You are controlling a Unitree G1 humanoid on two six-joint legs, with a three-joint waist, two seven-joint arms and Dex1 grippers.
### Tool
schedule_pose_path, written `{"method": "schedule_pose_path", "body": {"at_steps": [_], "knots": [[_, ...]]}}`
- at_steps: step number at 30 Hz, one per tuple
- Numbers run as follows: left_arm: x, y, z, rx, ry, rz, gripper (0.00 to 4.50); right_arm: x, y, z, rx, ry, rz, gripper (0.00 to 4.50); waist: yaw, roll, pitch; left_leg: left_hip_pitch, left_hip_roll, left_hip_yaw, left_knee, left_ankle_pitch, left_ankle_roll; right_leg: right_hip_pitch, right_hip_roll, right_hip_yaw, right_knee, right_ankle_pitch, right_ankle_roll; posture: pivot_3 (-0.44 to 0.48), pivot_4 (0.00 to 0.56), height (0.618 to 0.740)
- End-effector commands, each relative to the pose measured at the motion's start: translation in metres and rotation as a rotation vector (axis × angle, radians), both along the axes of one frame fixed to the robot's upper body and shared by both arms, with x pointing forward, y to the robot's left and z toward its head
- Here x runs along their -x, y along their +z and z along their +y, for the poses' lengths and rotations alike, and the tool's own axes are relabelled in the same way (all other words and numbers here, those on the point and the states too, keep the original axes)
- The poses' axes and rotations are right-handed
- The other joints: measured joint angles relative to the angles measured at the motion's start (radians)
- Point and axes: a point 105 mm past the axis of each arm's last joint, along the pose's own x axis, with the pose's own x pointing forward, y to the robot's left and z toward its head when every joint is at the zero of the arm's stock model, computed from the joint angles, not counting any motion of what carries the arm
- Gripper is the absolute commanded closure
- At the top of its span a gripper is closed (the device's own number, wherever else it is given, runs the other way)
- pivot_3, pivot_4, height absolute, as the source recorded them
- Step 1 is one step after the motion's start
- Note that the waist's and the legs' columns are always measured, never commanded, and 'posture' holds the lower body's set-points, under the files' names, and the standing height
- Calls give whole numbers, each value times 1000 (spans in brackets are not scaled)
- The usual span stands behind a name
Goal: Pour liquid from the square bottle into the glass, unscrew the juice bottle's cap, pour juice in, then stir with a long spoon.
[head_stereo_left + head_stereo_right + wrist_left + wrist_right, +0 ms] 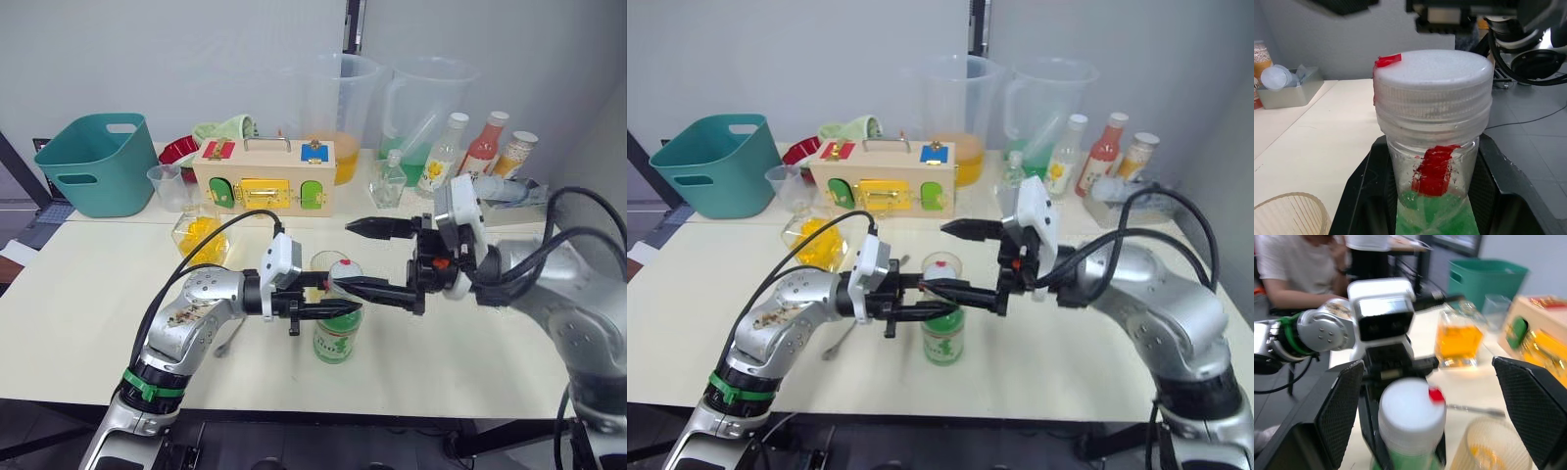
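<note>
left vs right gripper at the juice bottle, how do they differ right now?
The left gripper is shut on the juice bottle just below the cap, holding it upright on the table. The right gripper is open, one finger above the cap and one beside it, gripping nothing. The left comes in low at neck height; the right sits higher. Both have black fingers and point toward each other at the bottle.

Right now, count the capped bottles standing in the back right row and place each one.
3. The pale yellow-label bottle stands nearest the green-filled pitcher, the red bottle is next to it, and the short orange-label bottle ends the row. Others may be hidden behind the pitchers.
</note>
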Motion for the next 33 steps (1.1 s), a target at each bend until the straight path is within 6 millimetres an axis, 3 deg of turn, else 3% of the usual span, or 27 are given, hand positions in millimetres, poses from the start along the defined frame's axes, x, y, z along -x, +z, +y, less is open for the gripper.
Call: {"method": "schedule_pose_path", "body": {"at_steps": [1, 11, 20, 25, 29, 33], "knots": [[2, -10, -7, -13, -33, 42, 3028, 10, 3, 3, -27, -69, 5, 48, -1, 0, 0, 0, 0, 0, 0, 0, 0, 0, 0, 0, 0, 0, 0, 0, 150, 740], [2, -9, -11, -13, -49, 47, 3028, 8, -6, 5, -18, -201, 10, 48, 0, 0, 0, 1, -1, 0, 0, 0, 1, 2, 0, -1, 0, 0, 0, 0, 150, 740], [4, -11, -10, -24, -48, 40, 3028, 9, -18, 7, 7, -181, 48, 2800, -1, 0, 0, 2, -1, 0, 0, 0, 1, 3, 1, -1, 0, 0, 1, 0, 150, 740], [5, -11, -7, -28, -28, 30, 3028, 17, -21, 13, 76, 87, 36, 2808, -3, 0, 0, 4, -2, 0, 0, 0, 1, 6, 1, -1, -2, 0, 1, 0, 150, 740], [7, -12, -7, -30, -18, 29, 3028, 1, -23, 6, 126, 317, 26, 2808, -8, 0, 0, 11, 1, 1, 0, -1, 3, 15, 4, -1, -8, 0, 1, 0, 150, 740], [7, -10, -3, -43, 3, 14, 3028, -19, -23, 11, 298, 563, -61, 2808, -17, 0, 0, 13, 1, 1, -1, -1, 3, 16, 5, -1, -8, 0, 1, 0, 150, 740]]}}
